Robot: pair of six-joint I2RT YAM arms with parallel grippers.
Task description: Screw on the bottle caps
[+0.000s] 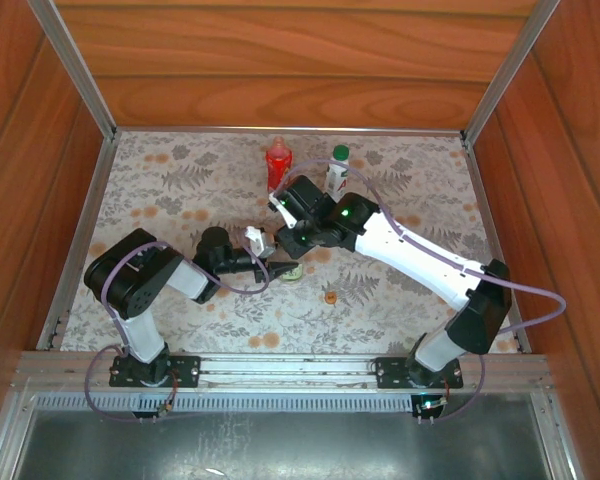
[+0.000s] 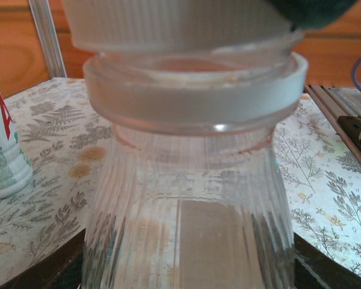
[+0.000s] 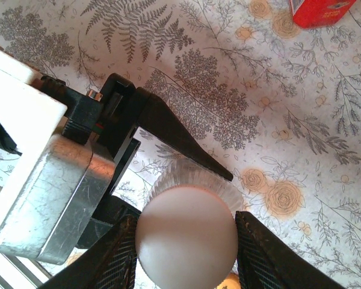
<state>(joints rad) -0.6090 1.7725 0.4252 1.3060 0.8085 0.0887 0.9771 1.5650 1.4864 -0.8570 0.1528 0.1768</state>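
The table (image 1: 160, 200), covered in a fern-print cloth, carries a clear bottle (image 2: 186, 229) standing upright at its middle. The left end effector (image 1: 285, 267) reaches in from that bottle's left, its dark fingers (image 3: 186, 141) clamped on the ribbed body. The right end effector (image 3: 185, 215) comes down over the clear bottle from above, its fingers pressed against both sides of a white cap (image 3: 183, 253) that sits on the bottle's neck. A red bottle (image 1: 278, 162) stands beyond the clear bottle, toward the far wall. A white bottle (image 1: 336, 178) stands beyond it and to the right, with a green cap (image 1: 341, 152) on top. An orange cap (image 1: 330, 296) lies on the cloth, nearer than the clear bottle and to its right.
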